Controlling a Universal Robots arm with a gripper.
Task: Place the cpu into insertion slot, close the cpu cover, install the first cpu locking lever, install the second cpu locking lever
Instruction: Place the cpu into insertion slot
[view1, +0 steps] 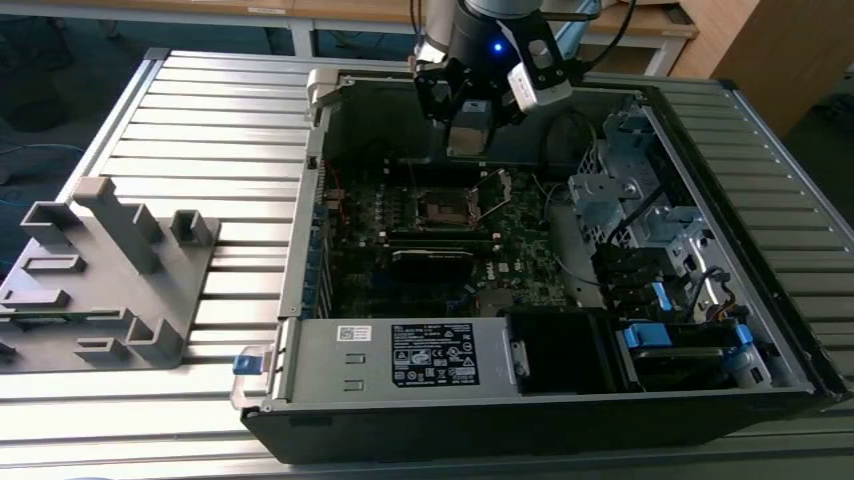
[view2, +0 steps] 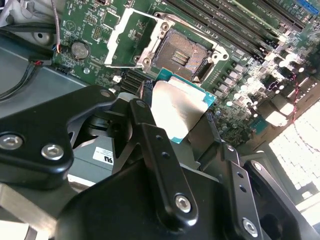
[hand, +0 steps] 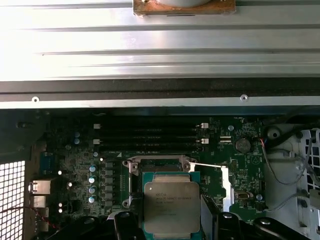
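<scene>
I hold cpu (view2: 186, 100) clenched in gripper (view2: 176, 111), just above bare insertion slot (view2: 182, 52); cpu cover (view2: 119, 35) stands open beside it. Chip must go level, square to socket; corner alignment probably fair, hard to judge.

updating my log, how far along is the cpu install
Done: nothing seated; the small square silver-rimmed insertion slot shows its bare dark centre. In hand: the claw grips the flat square grey metal-topped cpu near it. Left: seating the cpu, closing the thin silvery metal cpu cover, which stands flipped open, and both levers.
</scene>
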